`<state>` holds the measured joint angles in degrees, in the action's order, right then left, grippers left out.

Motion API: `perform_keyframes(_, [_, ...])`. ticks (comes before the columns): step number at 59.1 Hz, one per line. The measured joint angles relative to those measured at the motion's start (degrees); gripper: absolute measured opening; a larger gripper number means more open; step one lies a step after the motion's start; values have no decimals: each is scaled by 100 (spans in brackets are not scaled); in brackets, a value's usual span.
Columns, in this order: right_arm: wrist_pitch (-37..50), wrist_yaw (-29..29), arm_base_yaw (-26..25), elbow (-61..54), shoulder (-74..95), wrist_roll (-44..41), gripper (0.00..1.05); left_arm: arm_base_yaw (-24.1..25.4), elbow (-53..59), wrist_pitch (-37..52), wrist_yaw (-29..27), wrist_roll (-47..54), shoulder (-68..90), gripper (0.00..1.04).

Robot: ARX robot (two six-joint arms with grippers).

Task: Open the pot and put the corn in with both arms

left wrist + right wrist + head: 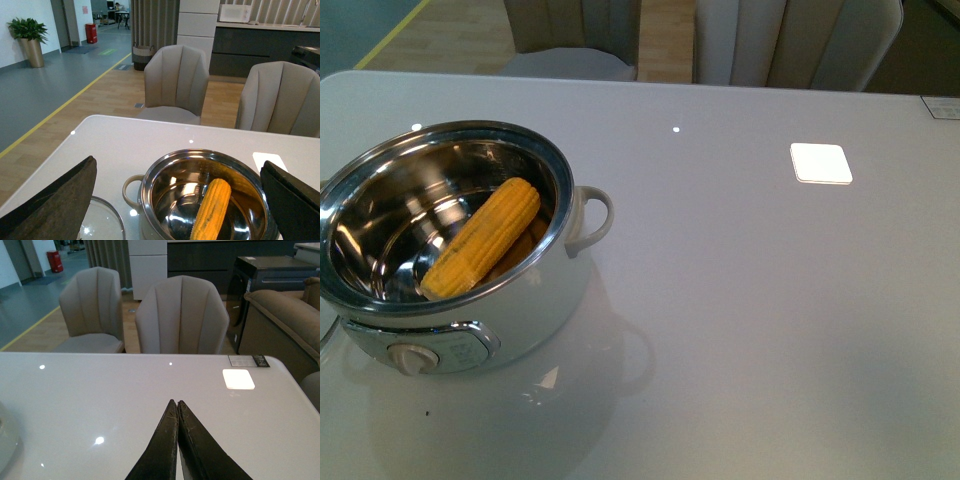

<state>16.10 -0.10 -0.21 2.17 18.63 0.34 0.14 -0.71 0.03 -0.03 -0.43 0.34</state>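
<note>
Corn (pixel 212 208) in pot (pixel 150 185), between spread left gripper (pixel 175 200) fingers.

Pot (pixel 535 300): glossy white outer shell, looks plastic or enamel; mirror-bright steel interior and rim. Corn (pixel 485 236): matt yellow, bumpy kernel rows. Counter (pixel 770 300): smooth glossy white, reflecting ceiling lights. Left hand (pixel 177 200) fingers (pixel 55 200): matt black, slightly rough. Lid (pixel 100 222): clear glass. Chairs (pixel 180 315): matt beige upholstery.

The glossy white desk (pixel 750 330) carries the open pot (pixel 535 300), a glass lid (pixel 102 222) beside it, and a white square pad (pixel 821 163) well apart.
</note>
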Motion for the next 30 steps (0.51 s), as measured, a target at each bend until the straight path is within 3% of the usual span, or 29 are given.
perform_keyframes(30, [-542,13,0,-103,-798,0,2,0,-2,-2,2,0,0,98])
